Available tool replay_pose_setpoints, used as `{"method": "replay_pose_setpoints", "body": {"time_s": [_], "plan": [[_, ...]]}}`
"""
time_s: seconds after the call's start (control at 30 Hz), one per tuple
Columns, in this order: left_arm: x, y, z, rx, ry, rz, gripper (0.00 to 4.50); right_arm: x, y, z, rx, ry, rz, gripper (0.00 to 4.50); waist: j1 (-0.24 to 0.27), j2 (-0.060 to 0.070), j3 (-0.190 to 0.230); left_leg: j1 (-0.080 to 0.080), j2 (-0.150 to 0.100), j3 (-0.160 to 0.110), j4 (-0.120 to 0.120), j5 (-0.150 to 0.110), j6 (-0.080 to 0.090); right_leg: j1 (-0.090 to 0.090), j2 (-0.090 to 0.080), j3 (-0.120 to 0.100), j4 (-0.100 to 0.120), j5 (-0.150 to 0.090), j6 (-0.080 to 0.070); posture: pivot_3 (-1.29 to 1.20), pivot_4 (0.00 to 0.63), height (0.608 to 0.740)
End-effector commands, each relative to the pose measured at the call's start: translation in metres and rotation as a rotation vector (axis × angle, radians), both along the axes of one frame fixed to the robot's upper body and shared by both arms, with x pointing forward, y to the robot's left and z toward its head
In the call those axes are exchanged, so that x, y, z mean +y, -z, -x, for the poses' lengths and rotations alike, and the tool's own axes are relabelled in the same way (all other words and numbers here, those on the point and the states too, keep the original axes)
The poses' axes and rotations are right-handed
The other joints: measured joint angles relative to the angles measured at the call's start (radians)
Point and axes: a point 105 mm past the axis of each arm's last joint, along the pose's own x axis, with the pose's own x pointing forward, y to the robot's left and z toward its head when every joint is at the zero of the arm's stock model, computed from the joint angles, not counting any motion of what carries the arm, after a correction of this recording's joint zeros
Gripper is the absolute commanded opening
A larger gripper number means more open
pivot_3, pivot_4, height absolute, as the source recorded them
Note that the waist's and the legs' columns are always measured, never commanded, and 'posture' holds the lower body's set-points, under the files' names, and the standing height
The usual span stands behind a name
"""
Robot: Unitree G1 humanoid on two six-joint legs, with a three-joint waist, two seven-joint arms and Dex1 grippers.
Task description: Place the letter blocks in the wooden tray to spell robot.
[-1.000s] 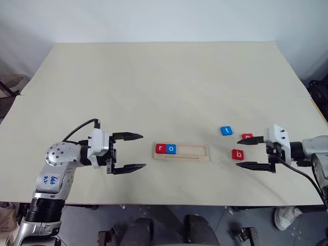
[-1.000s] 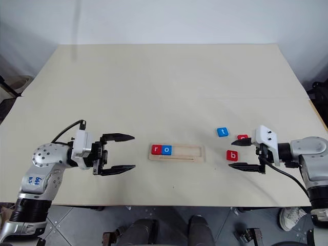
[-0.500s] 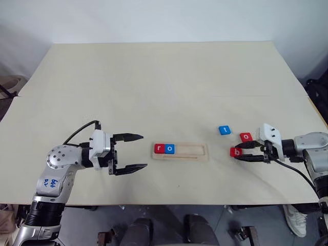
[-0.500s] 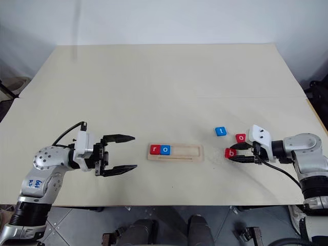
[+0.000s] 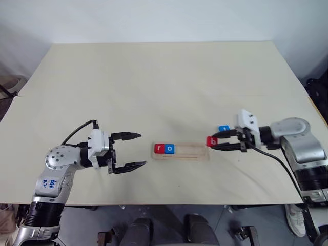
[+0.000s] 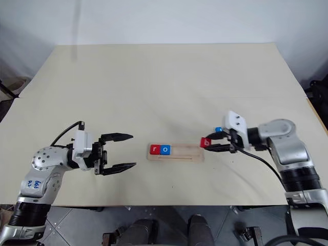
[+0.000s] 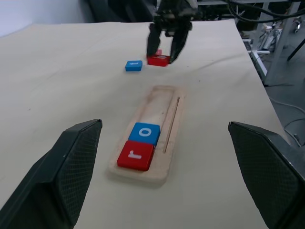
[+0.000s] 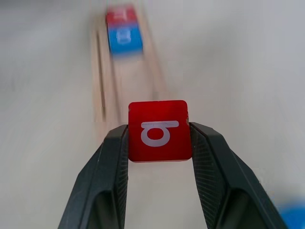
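- Fingers of the right gripper [image 8: 159, 143] are clamped on the two side edges of the red b tile [image 8: 159, 130], letter face up, tile held level.
- Left gripper [image 5: 128, 151] is seen with fingers wide apart, nothing between them, parked on the table [image 5: 154, 77] left of the tray [image 5: 182, 151].
- b tile is held just off the tray's right end, apparently clear of the surface; contact with the rim cannot be told.
- Tray holds red r [image 5: 160, 148] and blue o [image 5: 170, 148] touching, at its left end; three places are bare.
- Blue t [image 5: 224, 128] lies flat on the table behind the right gripper; what looks like another red tile [image 7: 159, 52] is glimpsed behind the held one in the left wrist view, letter not readable.
- Step judged: b to be set in the third place, touching o.
- To be done well: tile should be kept level and square to the slot, carried along the tray's axis, lowered until seated, then released.
- Letter orientation should be matched to r and o before release.
- Risk judged: a fingertip could catch the raised rim, since the side grip runs across the narrow slot; a tilted tile could ride up on the rim.
- Tiles: flat rounded squares, smooth glossy plastic look, white lowercase letters.
- Tray: pale unfinished-looking wood, long, narrow, rimmed, with a thin groove along the recess.
- Finger pads: black, finely textured. Table: matte cream.
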Motion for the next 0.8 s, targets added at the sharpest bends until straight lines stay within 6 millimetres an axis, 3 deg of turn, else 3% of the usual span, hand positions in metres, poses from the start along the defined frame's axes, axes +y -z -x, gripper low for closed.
{"method": "replay_pose_setpoints", "body": {"time_s": [0.03, 0.23, 0.8], "plan": [[0.007, 0.001, 0.0, -0.013, -0.03, 0.001, 4.5, 0.03, 0.002, 0.001, 0.003, -0.027, 0.021, 1.47, 0.001, 0.0, 0.0, 0.0, 0.0, 0.0, 0.0, 0.0, 0.0, 0.0, 0.0, 0.0, 0.0, 0.0, 0.0, 0.0, 0.15, 0.74], [0.009, 0.004, 0.002, -0.009, -0.051, 0.001, 4.5, 0.059, 0.005, -0.001, -0.009, -0.083, 0.044, 1.47, -0.001, 0.0, 0.0, -0.001, -0.001, 0.0, 0.001, 0.0, 0.0, -0.001, -0.001, -0.001, 0.0, 0.0, 0.0, 0.0, 0.15, 0.74], [0.01, 0.005, 0.008, -0.013, -0.1, 0.009, 4.5, 0.075, 0.013, -0.008, -0.019, -0.109, 0.079, 1.47, -0.003, 0.0, 0.0, -0.001, -0.001, 0.0, 0.0, 0.0, 0.0, -0.002, -0.001, -0.001, 0.001, 0.0, 0.0, 0.0, 0.15, 0.74]]}}
